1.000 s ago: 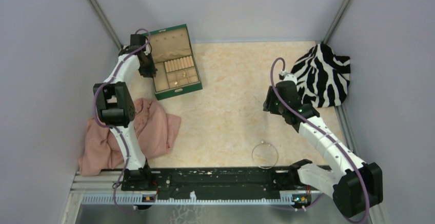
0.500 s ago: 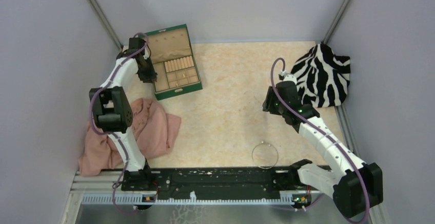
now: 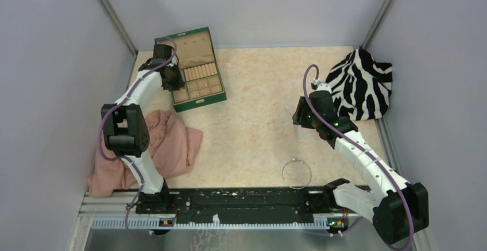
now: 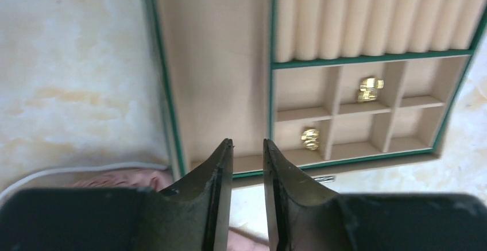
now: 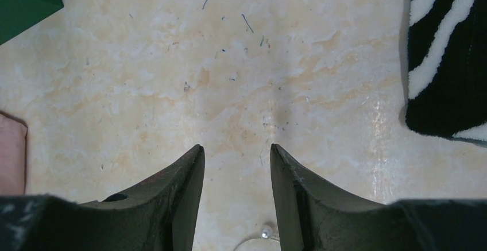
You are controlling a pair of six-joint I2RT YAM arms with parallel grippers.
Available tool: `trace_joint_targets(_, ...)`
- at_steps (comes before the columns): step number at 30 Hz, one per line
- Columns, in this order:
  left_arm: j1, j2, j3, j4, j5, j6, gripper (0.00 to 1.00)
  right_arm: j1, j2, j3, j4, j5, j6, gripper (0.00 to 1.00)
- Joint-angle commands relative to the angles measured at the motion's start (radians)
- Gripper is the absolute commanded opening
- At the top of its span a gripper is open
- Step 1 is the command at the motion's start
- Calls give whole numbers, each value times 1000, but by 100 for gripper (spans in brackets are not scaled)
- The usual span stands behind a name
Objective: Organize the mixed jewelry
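**Surface** [image 3: 258, 119]: pale and marbled. It lies bare under and ahead of the right fingers [image 5: 192, 173], which are held parted, empty and pointed down at it. This is judged a waiting pose, since nothing of the task lies ahead of them.

**Zebra cloth** [image 3: 360, 84]: bunched to the right of the right fingers, apart from them.

**Pink cloth** [image 3: 169, 145]: crumpled behind the left fingers [image 4: 225, 159]. One edge is seen just below them in the wrist view. Neither cloth is touched. Both are judged to be kept at the sides so that the middle is free.

**Box** [image 3: 195, 70]: the lid is laid back, so the lining can be reached from above. The left fingers are held over its near rim, slightly parted, with nothing between them. The long bay [image 4: 212, 61] lies straight ahead of them and nothing is seen in it. The ring rolls [image 4: 373, 15] lie ahead and to the right.

**Hoop** [image 3: 296, 173]: flat on the surface, well behind the right fingers, near that arm's base. Only its clasp end is caught at the bottom of the right wrist view. It is not yet sorted. It is judged too wide for the small cells, so the long bay is the likely place.

**Gold pieces** [image 4: 370, 88]: two are seen, ahead and right of the left fingers, each in its own small cell. One is in the middle cell of the far row, the other [image 4: 310, 138] in the left cell of the near row. They are judged to be kept apart so that they do not tangle.
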Motion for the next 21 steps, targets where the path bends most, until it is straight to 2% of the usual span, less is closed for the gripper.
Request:
trace_joint_targets(1, -65, 36, 28, 84, -45, -30, 36, -7, -18, 5, 45, -6, 13, 46)
trace_joint_targets(5, -82, 85, 64, 85, -90, -32, 45, -8, -31, 5, 32, 4, 16, 46)
trace_joint_targets(13, -82, 118, 82, 92, -166, -4, 47, -7, -41, -5, 21, 20, 20, 46)
trace_joint_targets(18, -82, 141, 80, 103, -156, 4, 42, -7, -35, -1, 26, 19, 21, 46)
trace_joint_targets(21, -82, 152, 76, 109, -149, 6, 33, -7, -33, 0, 25, 21, 21, 46)
